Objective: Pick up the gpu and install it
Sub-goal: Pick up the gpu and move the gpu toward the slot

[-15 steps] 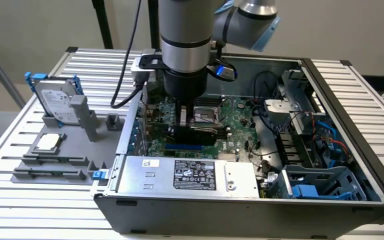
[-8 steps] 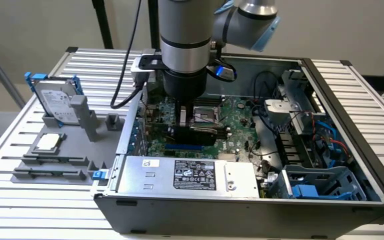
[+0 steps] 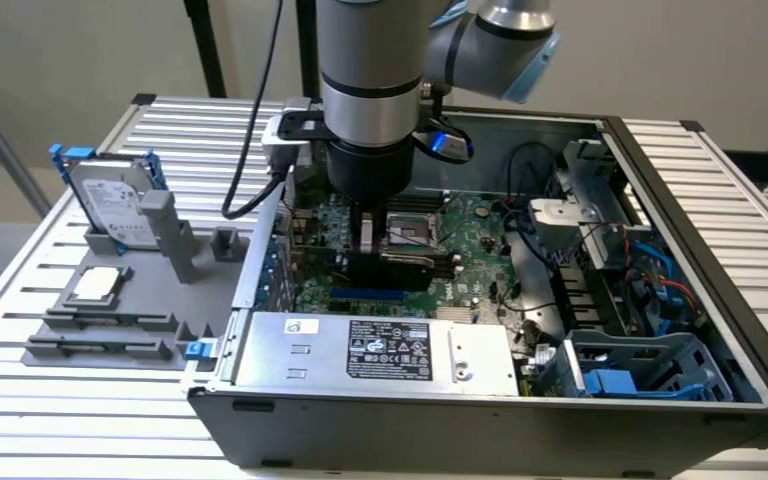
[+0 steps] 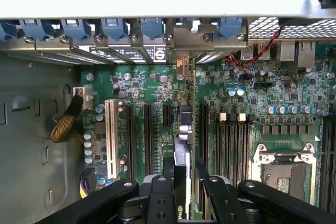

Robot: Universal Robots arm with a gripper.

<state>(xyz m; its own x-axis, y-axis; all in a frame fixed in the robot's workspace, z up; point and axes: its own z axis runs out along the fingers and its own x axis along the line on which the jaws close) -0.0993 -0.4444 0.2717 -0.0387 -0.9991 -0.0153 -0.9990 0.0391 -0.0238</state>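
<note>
Ext. view: robot arm reaches into open PC case [image 3: 699, 190]. The gripper [image 3: 381, 240] holds the gpu [image 3: 400, 268] upright, low over motherboard [image 3: 471, 222].

Wrist view: jaws part-closed, clamped on gpu [image 4: 181, 148], edge-on among expansion slots [image 4: 148, 140].

Install step, prob. Needs card edge square w/ slot. Can't tell if seated.

One gpu [image 3: 398, 268], one hard drive [image 3: 109, 205], one motherboard [image 3: 475, 226], one power supply [image 3: 381, 350] — one case [image 3: 491, 432]

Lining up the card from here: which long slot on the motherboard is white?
The slot next to the yellow braided cable, at the row's end farthest from the CPU socket; the other long slots are black.
</note>
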